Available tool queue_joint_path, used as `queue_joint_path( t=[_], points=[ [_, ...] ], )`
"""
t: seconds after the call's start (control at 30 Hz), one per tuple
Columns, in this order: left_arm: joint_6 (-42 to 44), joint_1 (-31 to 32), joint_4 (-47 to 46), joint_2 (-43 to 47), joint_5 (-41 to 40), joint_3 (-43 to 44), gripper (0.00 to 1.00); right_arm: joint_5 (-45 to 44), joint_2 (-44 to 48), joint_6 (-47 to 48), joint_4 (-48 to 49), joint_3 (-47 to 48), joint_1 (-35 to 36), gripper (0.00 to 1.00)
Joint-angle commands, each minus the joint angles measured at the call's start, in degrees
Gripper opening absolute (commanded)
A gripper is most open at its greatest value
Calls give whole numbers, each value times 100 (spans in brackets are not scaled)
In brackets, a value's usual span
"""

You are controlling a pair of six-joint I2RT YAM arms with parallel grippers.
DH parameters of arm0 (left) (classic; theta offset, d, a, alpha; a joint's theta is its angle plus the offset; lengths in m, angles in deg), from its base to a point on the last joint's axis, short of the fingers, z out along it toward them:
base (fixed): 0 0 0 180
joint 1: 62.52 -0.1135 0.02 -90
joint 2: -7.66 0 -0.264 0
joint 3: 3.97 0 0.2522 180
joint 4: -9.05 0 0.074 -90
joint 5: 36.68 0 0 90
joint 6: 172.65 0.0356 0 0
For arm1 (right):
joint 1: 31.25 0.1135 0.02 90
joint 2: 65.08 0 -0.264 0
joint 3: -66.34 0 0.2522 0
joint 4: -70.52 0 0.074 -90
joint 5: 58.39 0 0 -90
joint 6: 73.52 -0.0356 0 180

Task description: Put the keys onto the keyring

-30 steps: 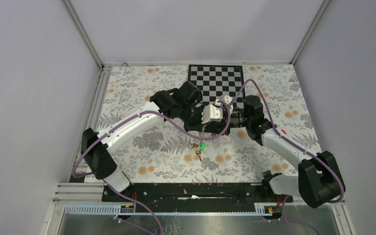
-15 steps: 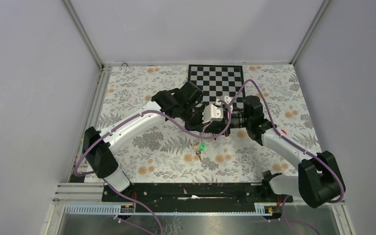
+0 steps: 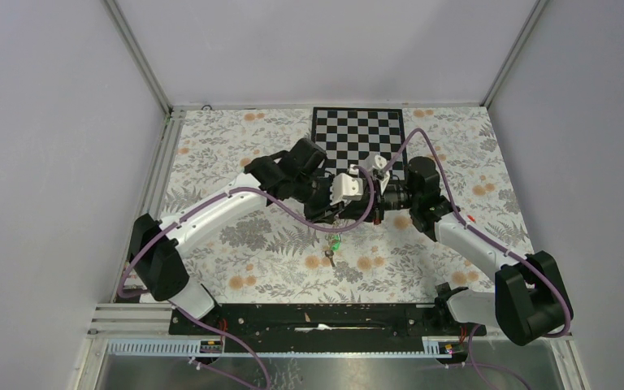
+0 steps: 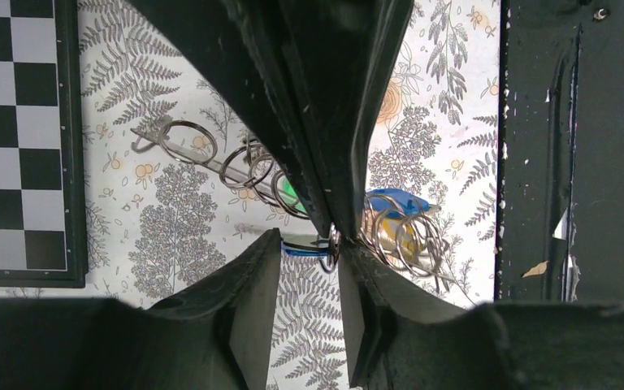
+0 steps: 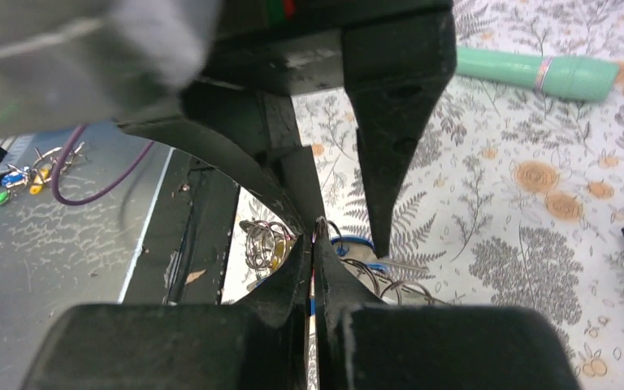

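Observation:
My two grippers meet tip to tip above the middle of the floral mat. My right gripper (image 5: 315, 231) is shut on the thin silvery keyring (image 5: 319, 223); its fingers (image 4: 333, 162) come down from the top of the left wrist view. My left gripper (image 4: 309, 244) is part open, with a blue key (image 4: 302, 247) between its fingertips, right beside the ring. A bunch of wire rings hangs below with a green key (image 3: 335, 242), another blue key (image 4: 394, 203) and a yellow key (image 4: 404, 240). The left gripper's fingers (image 5: 390, 146) show in the right wrist view.
A checkerboard (image 3: 359, 134) lies at the back of the mat. A long mint-green piece (image 5: 536, 71) lies on the mat to the left. A small orange-red thing (image 3: 471, 218) sits beside the right forearm. A black rail (image 3: 317, 317) runs along the near edge.
The left gripper has shifted slightly left, still tip to tip with the right one. The right wrist has turned a little. The hanging keys have stayed in about the same spot.

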Motion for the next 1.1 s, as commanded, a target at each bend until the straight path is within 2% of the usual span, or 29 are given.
queue_joint_path(
  t=[0.0, 0.23, 0.43, 0.7, 0.87, 1.07],
  points=[
    [9, -198, -657, 342, 607, -178, 36, 377, 147, -940, 1457, 127, -84, 0],
    [-64, -490, -946, 483, 1139, -367, 35, 361, 167, -1312, 1968, -11, -172, 0],
    [264, -501, -1036, 773, 1127, -677, 34, 231, 151, -1497, 2128, -15, -229, 0],
    [937, -501, -1041, 1111, 1029, -979, 40, 227, 95, -1403, 2002, 20, -261, 0],
    [992, -531, -1071, 1182, 745, -907, 44, 590, 166, -830, 1502, 36, -308, 0],
    [1121, -631, -1120, 1271, 838, -808, 49, 846, 261, 4, 729, 47, -310, 0]
  ],
)
